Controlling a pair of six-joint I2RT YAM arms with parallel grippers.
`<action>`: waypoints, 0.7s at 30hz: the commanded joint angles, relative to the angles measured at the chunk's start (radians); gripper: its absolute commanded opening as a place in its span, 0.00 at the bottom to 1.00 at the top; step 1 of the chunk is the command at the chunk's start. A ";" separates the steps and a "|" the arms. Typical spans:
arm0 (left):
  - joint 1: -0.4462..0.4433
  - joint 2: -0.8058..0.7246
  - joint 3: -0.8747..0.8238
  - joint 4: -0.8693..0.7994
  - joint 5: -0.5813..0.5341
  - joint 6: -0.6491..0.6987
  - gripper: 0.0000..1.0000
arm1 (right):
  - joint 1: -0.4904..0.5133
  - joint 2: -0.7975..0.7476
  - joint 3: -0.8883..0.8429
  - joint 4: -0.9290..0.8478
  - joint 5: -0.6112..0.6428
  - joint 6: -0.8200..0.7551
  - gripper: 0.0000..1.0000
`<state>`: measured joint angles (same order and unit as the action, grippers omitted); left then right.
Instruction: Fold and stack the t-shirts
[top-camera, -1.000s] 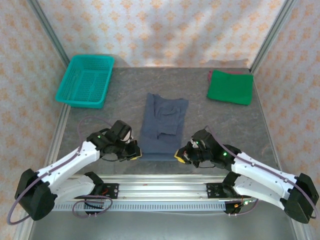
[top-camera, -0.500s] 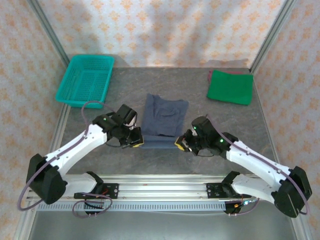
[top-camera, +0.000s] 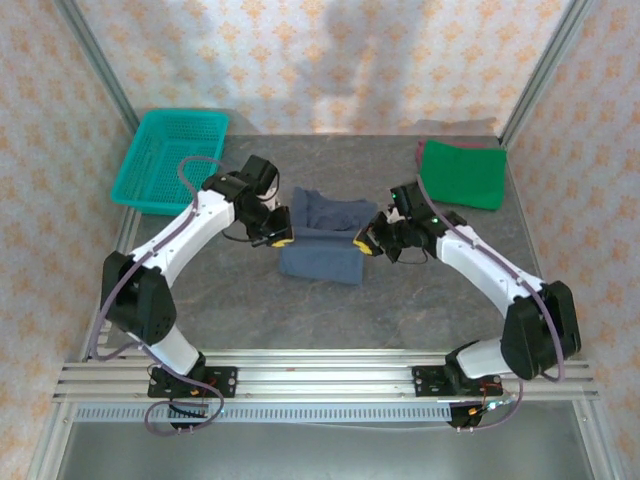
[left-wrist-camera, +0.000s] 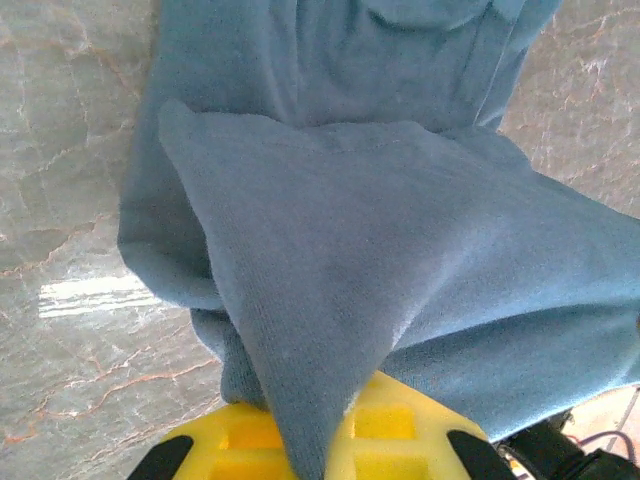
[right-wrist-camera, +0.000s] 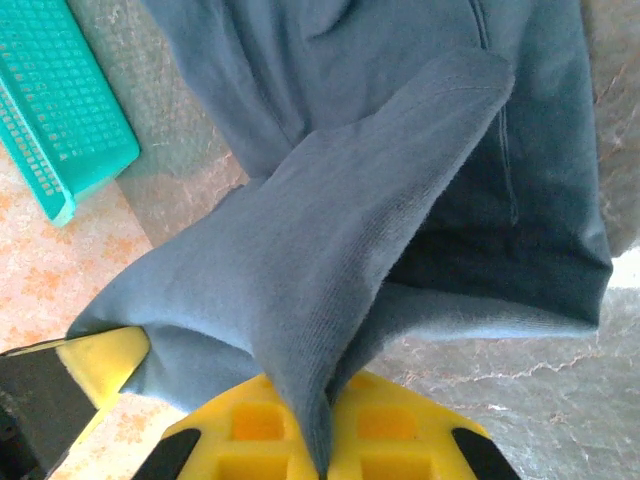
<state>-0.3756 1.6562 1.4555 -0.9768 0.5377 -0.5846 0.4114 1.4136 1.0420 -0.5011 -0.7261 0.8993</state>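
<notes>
The left gripper (top-camera: 281, 238) and the right gripper (top-camera: 366, 242) are each pinching 1 corner of the slate-blue t-shirt (top-camera: 320, 258), holding its edge raised; the green t-shirt (top-camera: 460, 174) is lying at 2 o'clock.

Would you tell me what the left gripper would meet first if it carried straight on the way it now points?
Most likely the dark slate-blue cloth t-shirt itself: the left gripper, shut on one corner, points across the rest of it lying on the grey marbled table. Its tilt is unclear.
</notes>
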 joint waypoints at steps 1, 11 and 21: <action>0.025 0.068 0.105 -0.100 -0.031 0.078 0.00 | -0.049 0.056 0.061 -0.069 -0.020 -0.074 0.00; 0.061 0.332 0.386 -0.181 -0.033 0.141 0.00 | -0.153 0.247 0.202 -0.097 -0.077 -0.151 0.00; 0.098 0.616 0.685 -0.214 -0.030 0.162 0.01 | -0.211 0.507 0.335 -0.047 -0.099 -0.168 0.06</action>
<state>-0.3119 2.2211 2.0586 -1.1275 0.5426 -0.4465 0.2337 1.8595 1.3365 -0.5438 -0.8459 0.7498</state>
